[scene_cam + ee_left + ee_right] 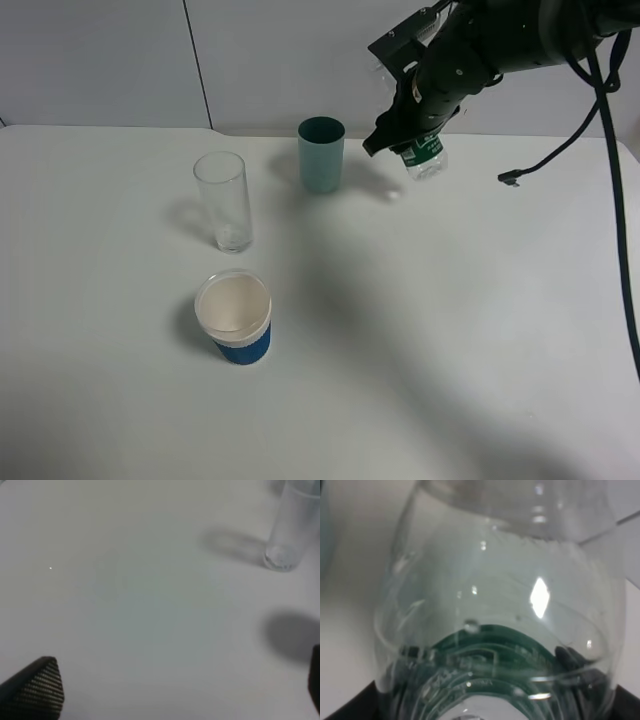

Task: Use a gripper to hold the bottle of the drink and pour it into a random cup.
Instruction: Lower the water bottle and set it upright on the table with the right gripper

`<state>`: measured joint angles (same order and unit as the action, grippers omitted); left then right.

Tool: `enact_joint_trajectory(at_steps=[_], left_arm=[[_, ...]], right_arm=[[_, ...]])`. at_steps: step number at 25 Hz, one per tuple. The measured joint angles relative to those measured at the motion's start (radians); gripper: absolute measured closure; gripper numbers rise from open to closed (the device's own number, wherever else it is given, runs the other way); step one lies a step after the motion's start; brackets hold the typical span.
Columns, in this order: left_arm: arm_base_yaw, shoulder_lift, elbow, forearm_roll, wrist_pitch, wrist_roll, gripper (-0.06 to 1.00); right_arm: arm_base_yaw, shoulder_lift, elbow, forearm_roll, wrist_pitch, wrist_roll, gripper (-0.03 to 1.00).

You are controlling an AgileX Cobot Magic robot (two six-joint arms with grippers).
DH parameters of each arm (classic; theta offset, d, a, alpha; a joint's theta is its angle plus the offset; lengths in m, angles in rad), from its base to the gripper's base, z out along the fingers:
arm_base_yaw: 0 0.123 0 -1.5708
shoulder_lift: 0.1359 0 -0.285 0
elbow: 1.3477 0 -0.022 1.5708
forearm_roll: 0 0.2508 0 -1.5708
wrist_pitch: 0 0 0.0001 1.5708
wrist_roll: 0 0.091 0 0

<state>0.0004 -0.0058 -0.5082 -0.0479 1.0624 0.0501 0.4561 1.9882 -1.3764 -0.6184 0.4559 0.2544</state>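
My right gripper (408,132), a black claw, is shut on the bottle (425,158) and holds it tilted in the air, just right of the teal-green cup (321,153) at the back of the table. The bottle's clear lower end and dark green label show below the fingers; its neck is hidden behind the gripper. In the right wrist view the bottle (495,595) fills the picture. I cannot tell the clear drink from the bottle's wall. A sliver of the cup (324,525) shows at the edge. My left gripper (175,692) is open and empty above bare table.
A tall clear glass (222,200) stands left of the cup and shows in the left wrist view (292,527). A white cup with a blue sleeve (234,318) stands nearer the front. A black cable (600,120) hangs from the right arm.
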Motion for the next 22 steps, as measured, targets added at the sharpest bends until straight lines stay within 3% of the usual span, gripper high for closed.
enact_joint_trajectory(at_steps=[6, 10, 13, 16, 22], left_arm=[[0.000, 0.000, 0.000, 0.000, 0.000, 0.000, -0.05], [0.000, 0.000, 0.000, 0.000, 0.000, 0.000, -0.05], [0.000, 0.000, 0.000, 0.000, 0.000, 0.000, -0.05], [0.000, 0.000, 0.000, 0.000, 0.000, 0.000, -0.05], [0.000, 0.000, 0.000, 0.000, 0.000, 0.000, -0.05]], right_arm=[[-0.045, -0.029, 0.112, 0.064, -0.195, -0.105, 0.42], [-0.082, -0.049, 0.226, 0.070, -0.327, -0.120, 0.42], [-0.098, -0.055, 0.276, 0.069, -0.373, -0.122, 0.42], [-0.117, -0.067, 0.348, 0.052, -0.456, -0.123, 0.42], [-0.138, -0.126, 0.467, -0.087, -0.688, -0.124, 0.42]])
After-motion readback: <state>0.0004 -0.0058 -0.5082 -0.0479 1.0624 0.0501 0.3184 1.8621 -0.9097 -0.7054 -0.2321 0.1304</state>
